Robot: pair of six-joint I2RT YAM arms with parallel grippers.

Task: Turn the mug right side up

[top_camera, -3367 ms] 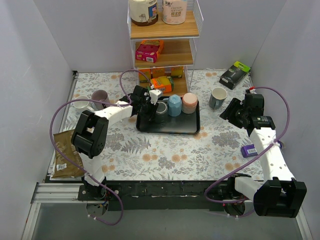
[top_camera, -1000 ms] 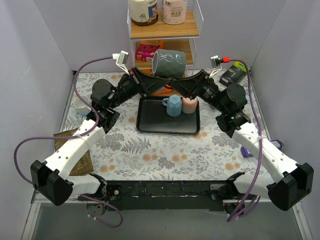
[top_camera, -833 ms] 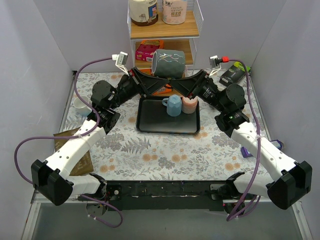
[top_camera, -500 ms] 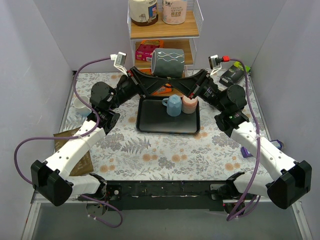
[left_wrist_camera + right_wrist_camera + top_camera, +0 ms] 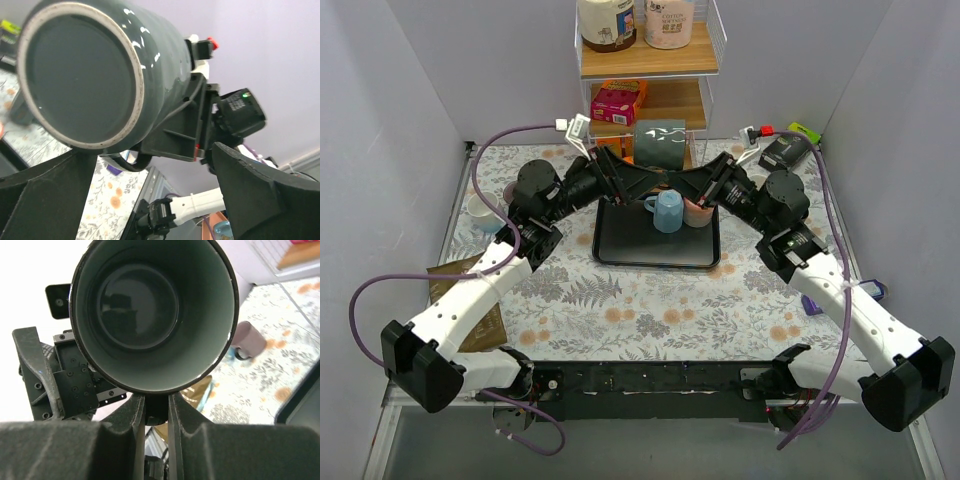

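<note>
The dark grey mug [image 5: 662,143] hangs on its side in the air above the back of the tray. In the right wrist view its mouth [image 5: 150,315] faces the camera, and my right gripper [image 5: 156,412] is shut on the handle under the rim. In the left wrist view the mug's base [image 5: 80,85] fills the upper left. My left gripper [image 5: 150,170] is open, its fingers [image 5: 260,195] spread wide below the mug and not touching it. From above, the left gripper [image 5: 638,180] and right gripper [image 5: 692,185] meet beneath the mug.
A black tray [image 5: 620,250] below holds a blue mug [image 5: 666,212] and a pink cup [image 5: 698,208]. A wire shelf rack [image 5: 645,90] stands just behind. A purple mug [image 5: 515,190], a white mug [image 5: 480,212] and a brown bag [image 5: 460,300] lie left; a black box [image 5: 785,150] lies right.
My left gripper has opened and let go of the mug, which now hangs from the right gripper alone. Both arms and the mug have dropped a little lower.
</note>
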